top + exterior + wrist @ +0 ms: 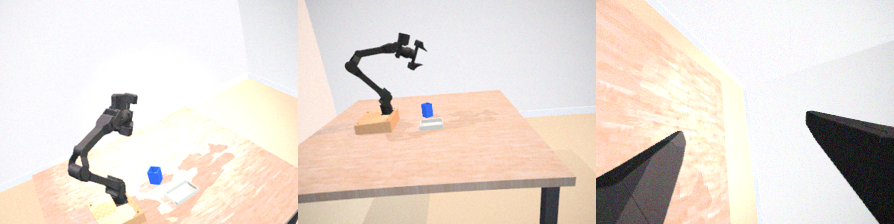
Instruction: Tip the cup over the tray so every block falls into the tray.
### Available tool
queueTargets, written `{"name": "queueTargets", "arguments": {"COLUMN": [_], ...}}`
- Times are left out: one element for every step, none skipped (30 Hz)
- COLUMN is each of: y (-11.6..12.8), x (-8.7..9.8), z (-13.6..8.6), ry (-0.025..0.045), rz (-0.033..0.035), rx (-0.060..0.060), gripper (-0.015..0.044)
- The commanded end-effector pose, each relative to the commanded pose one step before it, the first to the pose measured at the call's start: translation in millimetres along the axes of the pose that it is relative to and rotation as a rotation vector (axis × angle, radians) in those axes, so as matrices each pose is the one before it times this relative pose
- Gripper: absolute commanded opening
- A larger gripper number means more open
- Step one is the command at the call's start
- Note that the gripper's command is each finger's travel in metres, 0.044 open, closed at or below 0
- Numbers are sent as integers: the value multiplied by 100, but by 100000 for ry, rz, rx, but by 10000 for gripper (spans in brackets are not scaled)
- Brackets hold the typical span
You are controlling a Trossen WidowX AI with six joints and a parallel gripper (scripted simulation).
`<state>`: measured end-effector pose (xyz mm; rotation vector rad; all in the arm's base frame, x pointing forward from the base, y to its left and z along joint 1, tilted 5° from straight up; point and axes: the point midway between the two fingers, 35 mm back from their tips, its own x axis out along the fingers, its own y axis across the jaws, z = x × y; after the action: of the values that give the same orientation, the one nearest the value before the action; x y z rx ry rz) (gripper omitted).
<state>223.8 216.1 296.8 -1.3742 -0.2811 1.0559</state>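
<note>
Bright blue cup (155, 176) (427, 110), pale grey tray (172, 200) (431, 127)

A pinkish-tan, wood-grained bench (117, 157) (440, 153) (641, 105) on a dark, straight leg (550, 205); pale, plain walls (117, 46) (458, 46) (796, 50) with white skirting (228, 85) (555, 111); yellowish-tan flooring (257, 118) (558, 137).

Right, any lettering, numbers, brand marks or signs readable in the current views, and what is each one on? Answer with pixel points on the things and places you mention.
None that can be read in any of the three views.
The blue cup (155, 177) (427, 110) and the tray (174, 201) (431, 127) show plain sides.
The arm (93, 139) (371, 83) and its gripper (420, 57) show no legible marking.
</note>
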Motion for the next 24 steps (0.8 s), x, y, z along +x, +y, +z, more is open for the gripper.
{"name": "queueTargets", "arguments": {"y": [1727,546,532,518,504,490,475,461,446,432,417,403,389,374,360,346,333,319,306,293,280,267,255,243], "x": [133,62,54,47,39,32,25,17,11,4,-3,-9,-15,-21,-27,-32,-38,-43,-47,-52,-56,-60,-63,-67], "z": [-1951,-680,-687,-693,-698,-702,-706,-710,-712,-714,-715,-716,-716,-715,-714,-712,-709,-706,-703,-699,-694,-689,-683,-677], "ry": [1769,661,651,640,626,611,594,575,554,531,506,479,450,420,387,353,317,279,239,197,154,109,62,14], "rz": [1676,664,622,580,538,496,454,411,369,327,285,243,202,162,122,83,44,7,-30,-65,-99,-132,-164,-194], "rx": [10169,3228,3267,3305,3342,3379,3414,3448,3482,3514,3545,3576,3605,3633,3660,3685,3710,3733,3756,3777,3796,3815,3832,3848], "gripper": [440,440,440,440,440,440,440,440,440,440,440,440,440,440,440,440,440,440,440,440,440,440,440,440]}}
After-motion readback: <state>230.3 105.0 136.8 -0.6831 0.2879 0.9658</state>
